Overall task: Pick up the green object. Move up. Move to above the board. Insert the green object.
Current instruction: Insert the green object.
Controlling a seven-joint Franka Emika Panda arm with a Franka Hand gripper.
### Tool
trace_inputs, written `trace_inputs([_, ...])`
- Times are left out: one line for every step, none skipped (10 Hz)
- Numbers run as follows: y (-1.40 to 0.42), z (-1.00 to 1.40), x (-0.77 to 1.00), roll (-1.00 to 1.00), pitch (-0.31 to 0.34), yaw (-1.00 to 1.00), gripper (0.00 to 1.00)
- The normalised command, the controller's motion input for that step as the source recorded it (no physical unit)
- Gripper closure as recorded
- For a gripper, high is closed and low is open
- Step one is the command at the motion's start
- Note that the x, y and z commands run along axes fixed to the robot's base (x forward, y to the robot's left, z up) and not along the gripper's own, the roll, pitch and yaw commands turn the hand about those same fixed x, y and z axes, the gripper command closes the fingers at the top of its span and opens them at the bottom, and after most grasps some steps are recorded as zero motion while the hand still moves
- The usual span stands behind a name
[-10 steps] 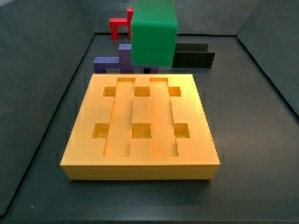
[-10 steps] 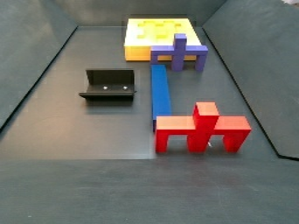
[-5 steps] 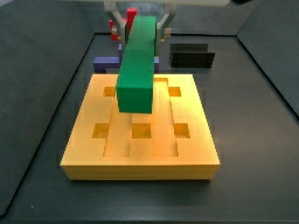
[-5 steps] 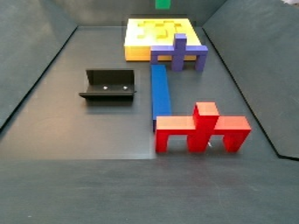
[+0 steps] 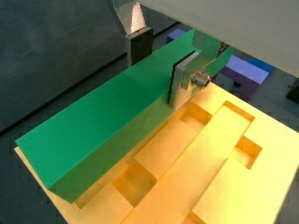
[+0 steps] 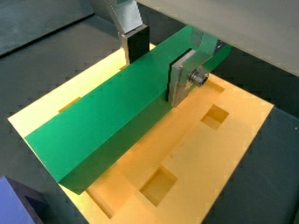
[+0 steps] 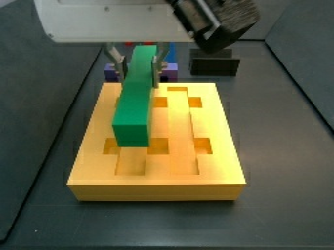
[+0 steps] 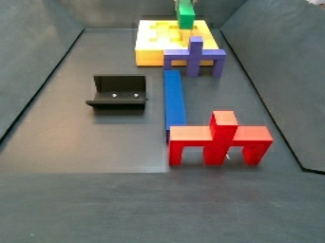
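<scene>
The floor [image 8: 76,142] is dark grey and matte, walled in by low dark sides [image 7: 46,107] that run back toward the far end in both side views.

In a side view, starting at the left, the black fixture [image 8: 117,92] stands alone on the floor, well apart from the gripper and nearer the camera than it. Next comes a long blue bar [image 8: 173,98] lying flat and running away toward the board. A purple block [image 8: 196,57] stands at the board's near edge, just beside the gripper's load. Nearest the camera is a red cross-shaped piece [image 8: 219,139], touching or almost touching the blue bar's near end.

The board [image 7: 156,186] lies flat directly beneath the gripper; its grooves and square holes show in both wrist views [image 5: 239,188] [image 6: 198,153].

The gripper [image 5: 163,63] hangs over the board with its two silver fingers [image 6: 184,77] closed narrowly on the green object [image 5: 100,131], one plate on each long face. The green object [image 7: 135,98] is held level between the plates, one end reaching out over the board's left row of holes; whether it touches the board cannot be told. In a side view its end face and top [image 8: 185,13] show above the board [image 8: 152,52].

Beyond the gripper, a small black box [image 7: 217,65] lies on the floor behind the board's far right corner.
</scene>
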Motion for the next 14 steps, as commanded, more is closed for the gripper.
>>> trace_inputs([-0.07,-0.45,0.00,0.25,-0.051,0.10,1.00])
trace_inputs([-0.13,-0.38,0.10,0.33,0.021,0.09,1.00])
trace_inputs([-0.12,-0.33,0.21,0.35,0.113,0.00,1.00])
trace_inputs([0.00,-0.40,0.04,0.18,0.057,0.00,1.00])
trace_inputs([0.00,-0.35,-0.02,0.00,0.000,0.00,1.00])
trace_inputs([0.00,-0.32,-0.12,0.02,0.000,0.00,1.00])
trace_inputs([0.00,-0.28,-0.15,0.05,0.000,0.01,1.00])
trace_inputs([0.00,-0.21,-0.09,0.03,0.000,0.01,1.00])
trace_inputs([0.00,-0.16,-0.01,0.00,0.000,0.01,1.00])
trace_inputs([-0.10,-0.17,0.00,0.00,-0.007,0.05,1.00])
trace_inputs([-0.07,-0.29,0.00,0.00,0.000,0.06,1.00])
trace_inputs([-0.17,-0.39,0.00,0.09,-0.027,0.06,1.00])
trace_inputs([0.00,-0.36,0.00,0.07,0.000,0.09,1.00])
trace_inputs([0.00,-0.34,0.08,0.11,0.000,0.13,1.00])
